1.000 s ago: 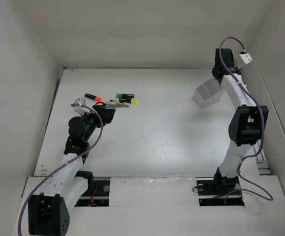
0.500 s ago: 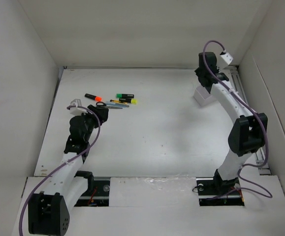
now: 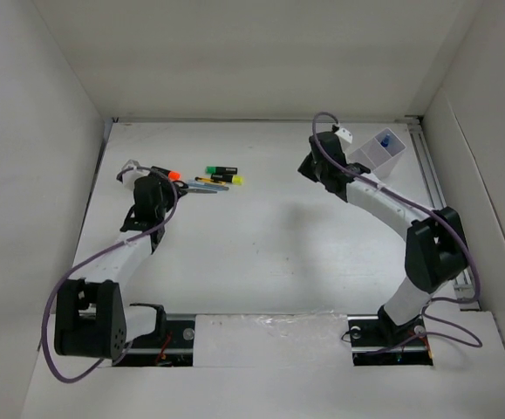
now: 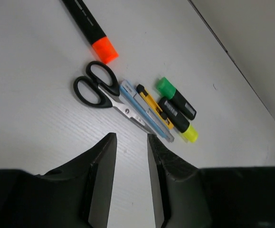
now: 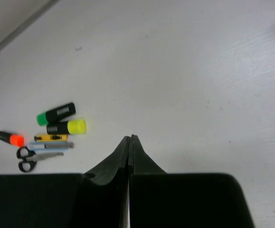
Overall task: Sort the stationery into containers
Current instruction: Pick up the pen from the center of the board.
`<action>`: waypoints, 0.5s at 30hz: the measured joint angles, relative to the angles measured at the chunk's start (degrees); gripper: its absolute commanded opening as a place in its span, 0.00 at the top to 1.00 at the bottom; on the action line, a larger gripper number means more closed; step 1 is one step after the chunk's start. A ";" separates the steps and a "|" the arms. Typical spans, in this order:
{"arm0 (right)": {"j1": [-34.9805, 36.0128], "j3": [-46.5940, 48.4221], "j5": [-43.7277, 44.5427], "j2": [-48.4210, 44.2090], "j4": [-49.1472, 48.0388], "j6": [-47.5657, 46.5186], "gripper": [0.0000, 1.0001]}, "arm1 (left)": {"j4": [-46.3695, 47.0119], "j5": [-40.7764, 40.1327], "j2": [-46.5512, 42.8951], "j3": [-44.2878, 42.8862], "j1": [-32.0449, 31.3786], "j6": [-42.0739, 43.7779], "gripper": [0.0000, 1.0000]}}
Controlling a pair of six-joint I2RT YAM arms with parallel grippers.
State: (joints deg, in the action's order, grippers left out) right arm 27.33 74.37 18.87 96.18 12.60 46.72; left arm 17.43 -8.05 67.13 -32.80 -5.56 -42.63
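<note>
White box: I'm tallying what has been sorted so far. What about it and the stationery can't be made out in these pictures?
- White box: seen only in the top view, too small to count its compartments.
- Blue item in it: too small to identify.
- Orange-tipped highlighter: in the left wrist view, the top edge cuts off its far end.

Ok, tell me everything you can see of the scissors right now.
The scissors are a small pair with two black, plastic-looking loop handles and short silvery blades, closed together. They lie flat on the white table. The handles point toward the orange-ended highlighter without touching it. The blades run alongside a light-blue pen-like item, so close that I cannot tell whether they touch. The left gripper hangs close by, jaws apart, not touching them.
</note>
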 measured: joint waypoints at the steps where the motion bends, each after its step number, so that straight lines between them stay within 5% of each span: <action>1: 0.17 -1.18 -0.52 -0.31 -0.31 0.00 0.99 | -0.24 -0.66 1.55 -1.36 0.00 -0.17 0.77; 5: 1.01 -4.44 -2.19 -2.10 -0.28 0.00 0.93 | -0.68 -2.36 7.72 -5.81 0.04 -0.59 1.00; 9: 1.36 -5.33 -3.50 -4.07 -0.90 -0.07 0.87 | -1.51 -2.99 13.88 -9.27 0.76 -0.79 0.99; 12: 1.25 -5.68 -5.44 -5.18 -1.95 -0.15 0.84 | -2.80 -3.56 18.67 -13.09 1.60 -1.49 0.76; 15: 1.25 -5.84 -6.49 -5.38 -2.69 -0.26 0.83 | -4.55 -4.68 23.39 -18.18 2.16 -2.43 0.68</action>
State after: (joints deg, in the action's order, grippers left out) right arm 28.58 68.53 12.38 90.80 9.91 46.46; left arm 12.88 -12.73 90.52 -50.98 -3.40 -45.06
